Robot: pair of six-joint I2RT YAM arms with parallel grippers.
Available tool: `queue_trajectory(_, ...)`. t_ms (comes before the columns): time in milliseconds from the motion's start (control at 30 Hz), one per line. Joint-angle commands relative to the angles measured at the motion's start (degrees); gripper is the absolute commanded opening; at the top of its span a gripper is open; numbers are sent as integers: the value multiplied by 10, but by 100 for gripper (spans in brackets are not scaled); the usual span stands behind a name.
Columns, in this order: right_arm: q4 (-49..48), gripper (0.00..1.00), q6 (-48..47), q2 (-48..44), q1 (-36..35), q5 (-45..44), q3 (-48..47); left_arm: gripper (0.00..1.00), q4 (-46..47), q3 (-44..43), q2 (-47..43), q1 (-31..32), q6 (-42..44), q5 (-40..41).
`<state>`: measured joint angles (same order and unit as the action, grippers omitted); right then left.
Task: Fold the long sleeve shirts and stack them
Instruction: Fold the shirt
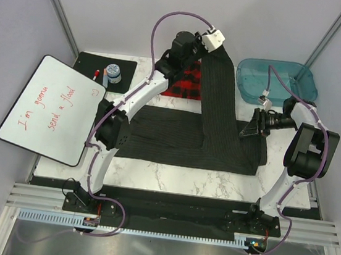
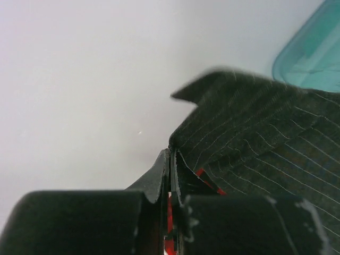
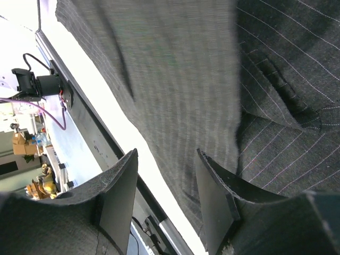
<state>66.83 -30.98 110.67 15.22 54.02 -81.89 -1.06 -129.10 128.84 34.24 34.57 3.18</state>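
Note:
A dark pinstriped long sleeve shirt [image 1: 181, 144] lies spread across the marble table. One long strip of it, which looks like a sleeve [image 1: 218, 90], rises to the back, where my left gripper [image 1: 211, 45] is shut on its end. In the left wrist view the left gripper [image 2: 171, 159] pinches the pinstriped cloth [image 2: 255, 133], with a sliver of red showing between the fingers. The red-and-black plaid shirt [image 1: 185, 86] lies at the back, partly hidden by my left arm. My right gripper [image 1: 250, 128] hangs open at the dark shirt's right edge. In the right wrist view its jaws [image 3: 166, 154] straddle the pinstriped cloth [image 3: 186, 79] without closing on it.
A teal plastic tub [image 1: 277, 81] stands at the back right. A whiteboard with red writing [image 1: 51, 110] overhangs the left edge. Behind it, a black mat [image 1: 123, 84] holds a small jar [image 1: 112, 72] and a marker. Grey walls close in on three sides.

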Motion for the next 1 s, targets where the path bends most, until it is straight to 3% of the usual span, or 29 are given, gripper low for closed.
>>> queue_trajectory(0, 9, 55, -23, -17, 1, 32, 1, 2, 43, 51, -15, 13, -13, -72)
queue_trajectory(300, 10, 53, -41, -26, 0, 22, 31, 2, -1, 197, -114, 6, -28, -159)
queue_trajectory(467, 9, 52, -47, -30, -15, 33, 71, 2, -81, 259, -214, -22, -35, -337)
queue_trajectory(533, 7, 51, -51, -33, -20, 36, 88, 2, -123, 317, -265, -32, 5, -412)
queue_trajectory(633, -15, 51, -37, -35, -31, 33, 106, 2, -177, 390, -306, -54, 60, -460)
queue_trajectory(767, -62, 50, 4, -36, -45, 7, 139, 2, -275, 437, -336, -101, 133, -492)
queue_trajectory(967, -100, 40, 23, -31, -45, -52, 168, 2, -294, 586, -408, -146, 300, -510)
